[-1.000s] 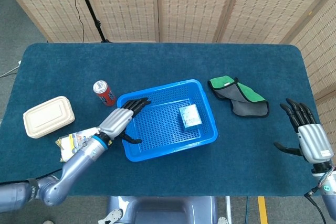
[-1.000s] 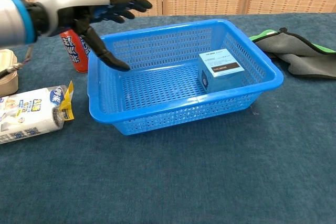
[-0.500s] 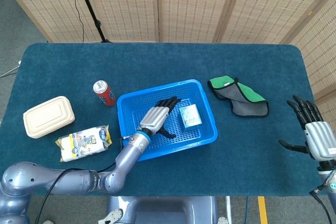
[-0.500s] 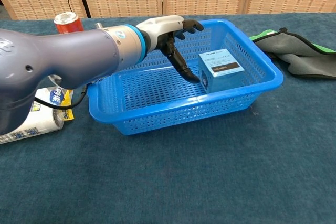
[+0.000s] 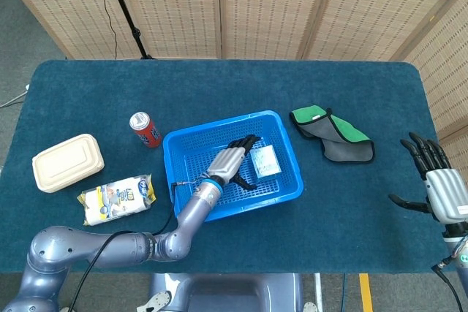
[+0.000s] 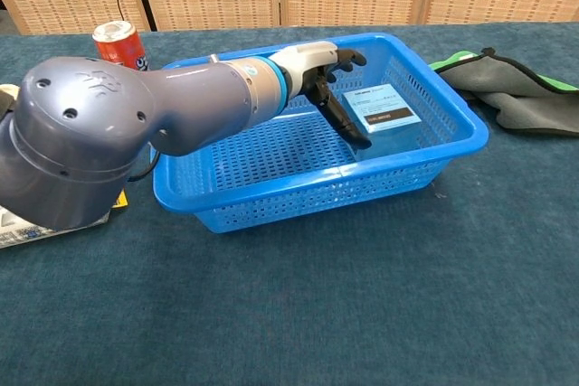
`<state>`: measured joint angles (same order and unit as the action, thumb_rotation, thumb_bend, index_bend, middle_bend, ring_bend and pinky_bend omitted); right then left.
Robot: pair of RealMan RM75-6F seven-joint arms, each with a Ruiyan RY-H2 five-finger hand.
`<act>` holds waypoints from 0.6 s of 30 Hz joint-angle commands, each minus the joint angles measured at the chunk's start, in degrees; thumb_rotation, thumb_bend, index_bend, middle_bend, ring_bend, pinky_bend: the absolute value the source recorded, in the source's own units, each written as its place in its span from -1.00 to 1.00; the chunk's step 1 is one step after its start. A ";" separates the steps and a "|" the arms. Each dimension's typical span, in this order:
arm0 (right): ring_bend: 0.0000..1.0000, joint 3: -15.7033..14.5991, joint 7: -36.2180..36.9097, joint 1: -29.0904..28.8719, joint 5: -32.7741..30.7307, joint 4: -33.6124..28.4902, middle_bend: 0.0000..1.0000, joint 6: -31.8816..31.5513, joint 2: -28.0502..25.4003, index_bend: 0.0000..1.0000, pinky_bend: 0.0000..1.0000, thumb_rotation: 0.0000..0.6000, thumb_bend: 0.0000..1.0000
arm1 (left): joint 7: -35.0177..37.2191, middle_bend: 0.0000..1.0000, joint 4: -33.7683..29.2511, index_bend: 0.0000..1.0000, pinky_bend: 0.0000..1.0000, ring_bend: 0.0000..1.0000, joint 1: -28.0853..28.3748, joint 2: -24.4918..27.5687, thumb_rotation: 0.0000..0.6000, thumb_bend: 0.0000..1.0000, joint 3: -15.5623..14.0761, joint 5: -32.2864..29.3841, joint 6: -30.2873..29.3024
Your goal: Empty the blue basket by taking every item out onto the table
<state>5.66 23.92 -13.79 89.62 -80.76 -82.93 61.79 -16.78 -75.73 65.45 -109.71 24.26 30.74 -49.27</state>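
The basket [image 5: 232,196] sits mid-table, a bit left of centre, and the only thing in it is a small white box [image 5: 264,161] over on its right side. From the chest view the box [image 6: 383,109] stands on the basket floor close to the right wall.

The left hand [image 5: 232,160] is reaching into the basket [image 6: 271,196] from the near-left. Its fingers are spread and stretched out toward the box, with the thumb hanging down just beside the box's left face. Can't really tell if anything is actually touching the box, but it's not closed around it.

The right hand [image 5: 437,184] is way off at the right edge of the table, fingers splayed, holding nothing.

Outside the basket: a red can [image 5: 145,128] just off its far-left corner, a beige food container [image 5: 68,162] near the left edge, a wrapped roll of wipes in front of that, and a grey-and-green cloth [image 5: 333,134] to the right of the basket.
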 commanded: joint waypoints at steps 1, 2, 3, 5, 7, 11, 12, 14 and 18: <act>-1.00 0.05 -0.07 -0.10 -0.15 0.16 -1.00 0.22 0.11 -1.00 -1.00 1.00 -1.00 | 1.26 -1.00 3.17 -1.00 -0.99 -1.00 1.08 -2.79 1.00 -1.00 0.68 0.67 0.25; -1.00 0.06 -0.07 -0.13 -0.18 0.21 -1.00 0.29 0.14 -1.00 -1.00 1.00 -1.00 | 1.49 -1.00 3.93 -1.00 -0.95 -1.00 1.26 -3.42 1.00 -1.00 0.84 0.89 0.10; -1.00 0.07 -0.03 -0.15 -0.23 0.25 -1.00 0.36 0.17 -1.00 -1.00 1.00 -1.00 | 1.67 -1.00 4.87 -1.00 -0.90 -1.00 1.48 -4.19 1.00 -1.00 0.99 1.22 -0.27; -1.00 0.12 0.05 -0.20 -0.40 0.37 -1.00 0.51 0.20 -1.00 -1.00 1.00 -1.00 | 1.46 -1.00 6.80 -1.00 -0.79 -1.00 1.94 -5.68 1.00 -1.00 1.11 1.48 -1.07; -1.00 0.20 0.14 -0.26 -0.59 0.46 -1.00 0.69 0.20 -1.00 -1.00 1.00 -1.00 | 0.71 -1.00 8.41 -1.00 -0.67 -1.00 2.53 -6.95 1.00 -1.00 1.45 0.68 -1.38; -1.00 0.30 0.47 -0.31 -0.90 0.71 -1.00 0.94 0.22 -1.00 -1.00 1.00 -1.00 | -0.83 -0.94 11.77 -0.78 -0.36 -0.82 3.66 -9.70 1.00 -0.88 2.33 -0.44 -2.91; -1.00 0.32 0.57 -0.32 -0.95 0.76 -1.00 0.99 0.22 -1.00 -1.00 1.00 -1.00 | -1.15 -0.84 12.56 -0.62 -0.29 -0.71 3.89 -10.34 1.00 -0.81 2.57 -0.47 -3.40; -1.00 0.32 0.71 -0.33 -0.97 0.83 -1.00 1.04 0.21 -1.00 -1.00 1.00 -1.00 | -1.57 -0.65 13.53 -0.37 -0.19 -0.55 4.13 -11.35 1.00 -0.66 3.17 -0.45 -4.15; -1.00 0.29 0.74 -0.31 -0.96 0.87 -1.00 1.06 0.20 -1.00 -1.00 1.00 -1.00 | -1.77 -0.42 13.44 -0.11 -0.13 -0.37 3.90 -11.86 1.00 -0.43 3.90 0.89 -6.08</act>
<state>5.95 24.65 -14.10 88.66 -79.89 -81.89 62.00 -18.53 -62.14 69.44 -121.40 27.82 31.02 -54.63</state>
